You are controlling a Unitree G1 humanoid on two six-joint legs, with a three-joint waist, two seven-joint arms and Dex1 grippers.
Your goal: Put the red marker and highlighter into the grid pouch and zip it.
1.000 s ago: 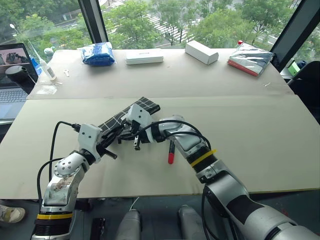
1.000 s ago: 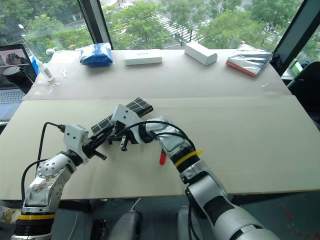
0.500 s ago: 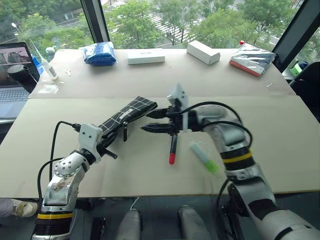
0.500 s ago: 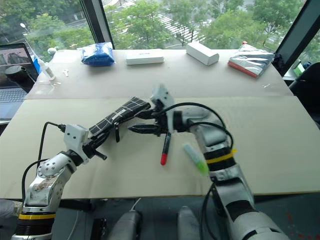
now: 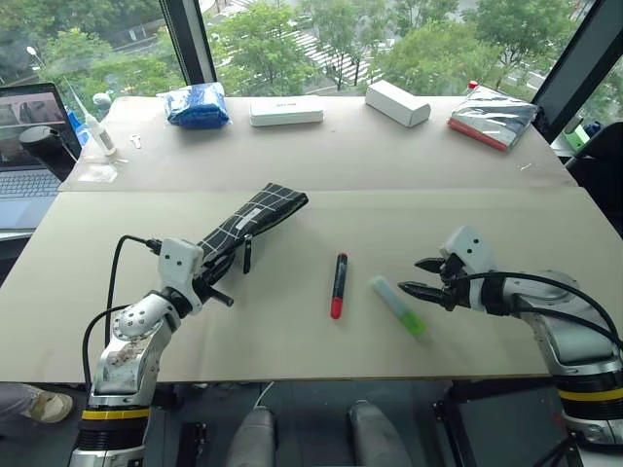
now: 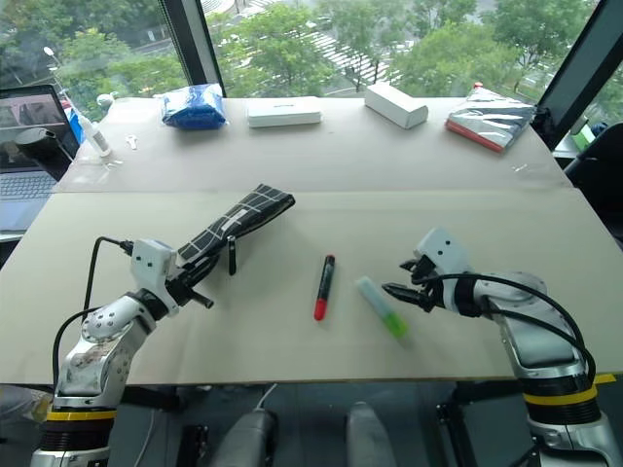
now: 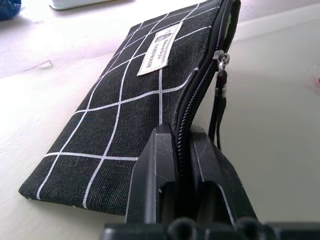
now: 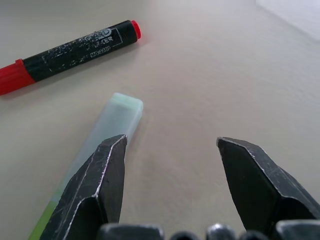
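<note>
Black woven fabric crossed by thin white grid lines: the grid pouch, flat and rectangular, small white label stitched on its face, black zipper pull cord dangling from the edge. Its long axis runs diagonally, from the near left up toward the far middle of the surface, which is matte pale beige board with a seam across it. The left gripper has its jaws closed on the pouch's near end, right along the zipper edge, so the pouch stands tilted off the surface there. The red marker lies flat near the middle, slim black barrel with printed lettering, red cap end toward the robot, long axis nearly straight front to back, well apart from the pouch. Just to its right lies the highlighter, short and chunky, pale translucent mint body with a squared far end, bright green end nearest the robot, angled so that end swings out to the right. The right gripper hovers beside the highlighter's right side, jaws spread wide and holding nothing, pointing left toward it. Black fingers smooth, wedge-shaped, lightly scuffed.
</note>
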